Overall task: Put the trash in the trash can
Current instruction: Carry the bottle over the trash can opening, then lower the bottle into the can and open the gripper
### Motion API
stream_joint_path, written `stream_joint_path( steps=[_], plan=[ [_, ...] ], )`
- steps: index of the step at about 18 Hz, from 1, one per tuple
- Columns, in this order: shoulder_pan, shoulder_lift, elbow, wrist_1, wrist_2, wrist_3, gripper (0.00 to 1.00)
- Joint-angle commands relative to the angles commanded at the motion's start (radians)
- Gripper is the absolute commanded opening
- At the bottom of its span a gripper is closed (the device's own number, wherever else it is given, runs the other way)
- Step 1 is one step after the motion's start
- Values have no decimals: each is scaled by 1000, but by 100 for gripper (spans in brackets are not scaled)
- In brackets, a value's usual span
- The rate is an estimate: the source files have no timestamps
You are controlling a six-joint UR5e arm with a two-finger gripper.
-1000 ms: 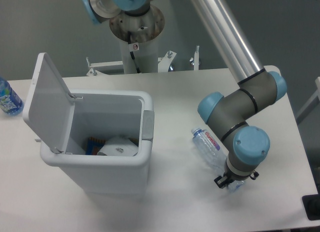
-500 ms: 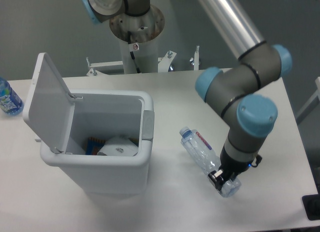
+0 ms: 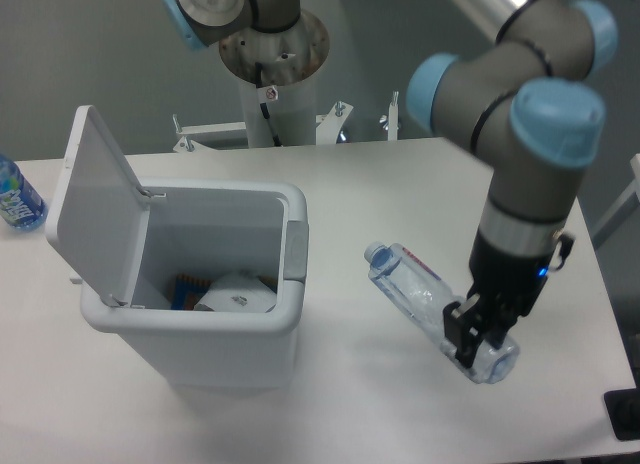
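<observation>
The tool [image 3: 480,336] is gripping the crushed bottle [image 3: 425,299] by its base end, its fingers closed against the clear plastic. The bottle is tilting, cap pointing up and left, at the right side of the tabletop [image 3: 370,204]. To the left the trash can [image 3: 225,329] is standing with its lid [image 3: 92,199] swung up; a white paper wad [image 3: 240,294] is lying inside. Another bottle [image 3: 15,196] is sitting at the far left edge.

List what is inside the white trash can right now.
Inside the trash can, a crumpled white wad lies at the bottom beside something blue and orange. The front wall hides the rest of the floor.
</observation>
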Motion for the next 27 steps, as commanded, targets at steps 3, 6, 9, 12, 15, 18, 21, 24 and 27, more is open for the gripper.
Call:
stream_joint_path(
  steps=[3, 6, 9, 12, 15, 18, 21, 24, 27],
  plan=[
    [12, 45, 2, 32, -78, -31, 52],
    [15, 74, 2, 93, -150, -66, 52],
    [11, 88, 5, 106, -189, -80, 52],
    [-17, 98, -1, 106, -218, -103, 52],
    [-76, 115, -17, 107, -218, -120, 52],
    [-144, 117, -43, 109, -218, -117, 53],
    [-184, 111, -69, 132, -215, -109, 53],
    [-201, 112, -126, 202, -211, -106, 53],
    [-202, 109, -159, 230, -211, -89, 53]
  ],
)
